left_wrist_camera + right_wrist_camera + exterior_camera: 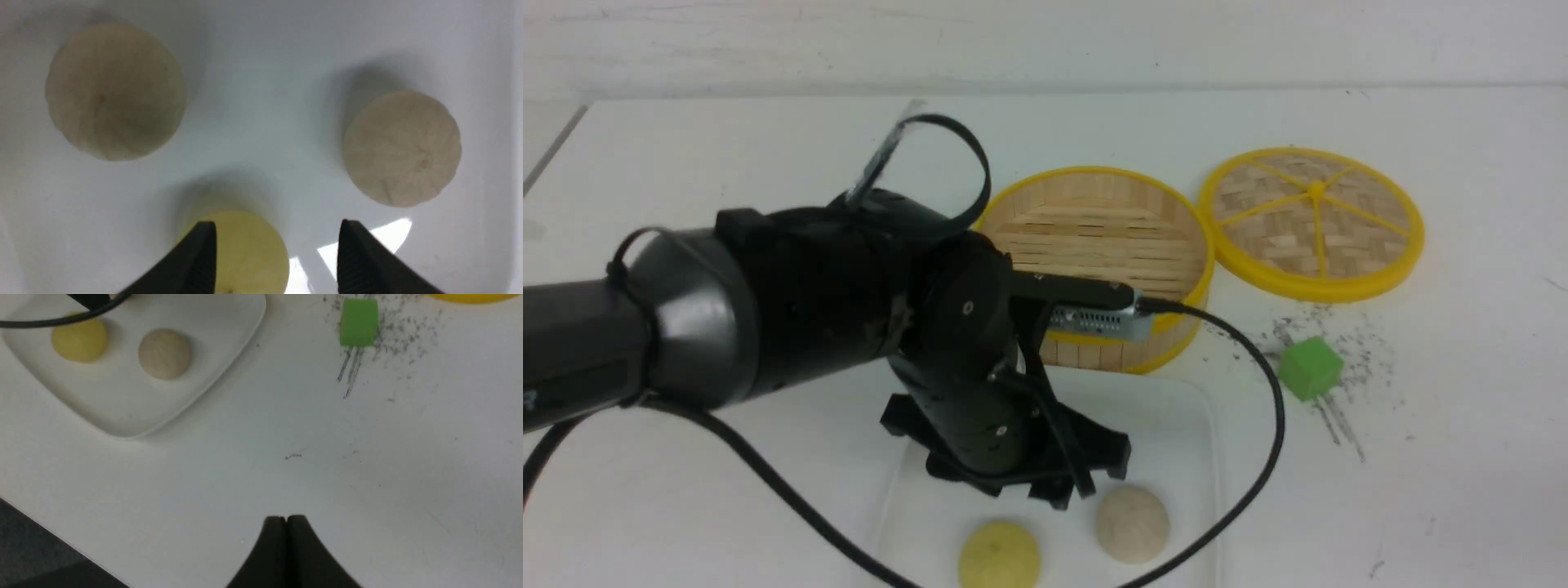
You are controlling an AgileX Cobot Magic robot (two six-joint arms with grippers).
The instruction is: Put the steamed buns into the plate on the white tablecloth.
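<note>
Three buns sit on the plate [1176, 425], which lies at the lower middle of the frame on the white cloth [1462, 408] over the counter. We see the yellow bun [999, 555] at the bottom, left of centre, and one beige bun [1132, 523] to its right, the two apart. Our left arm [833, 286] reaches in from the left edge and hides the other beige bun [116, 92] in the front view; we find it on the plate through the left wrist view.

We have the left fingers [200, 261] released, spread wide above the plate, and they grip none of the buns. One of them overlaps the yellow bun in the left wrist view, but we cannot tell whether they touch. We hold the right fingers [278, 555] clenched, tip against tip, with nothing between them.

Beyond the plate, in the upper middle, we have the round basket [1094, 220], partly covered by our left arm. Its lid [1270, 233] lies beside it at the upper right, woven side showing under yellow spokes. Right of the plate, we see the green cube [1311, 367] among dark specks. A black cable [1276, 416] loops from the left arm across the plate's right side.
</note>
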